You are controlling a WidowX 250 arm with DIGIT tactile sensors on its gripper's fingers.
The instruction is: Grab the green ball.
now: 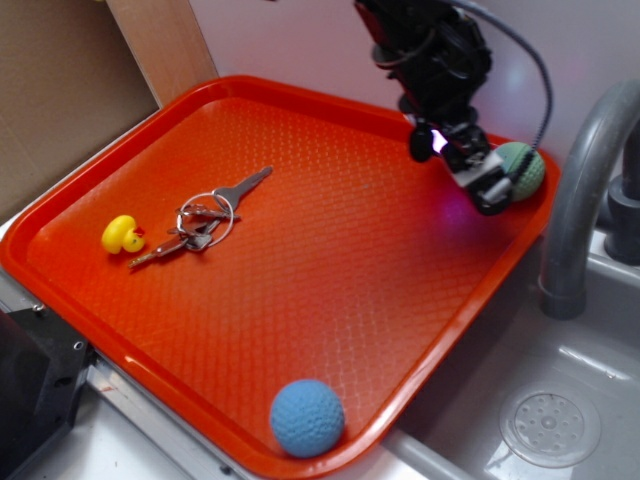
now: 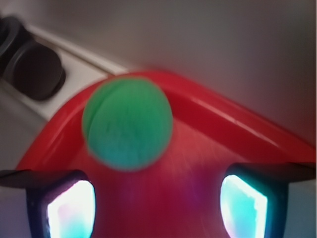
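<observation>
The green ball sat in the tray's far right corner, against the rim, with my end effector just to its left. The keys lay left of centre, the duck further left beside them. The other ball rested at the near edge. The sink lay right of the tray.

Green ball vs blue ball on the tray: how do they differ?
Colour: the green ball is pale mint; the blue ball is light blue. Place: the green ball sits in the far right corner of the red tray, the blue ball at the near edge. The end effector is right beside the green ball, open, while the blue ball lies alone. Both are small, round, textured and similar in size.
</observation>
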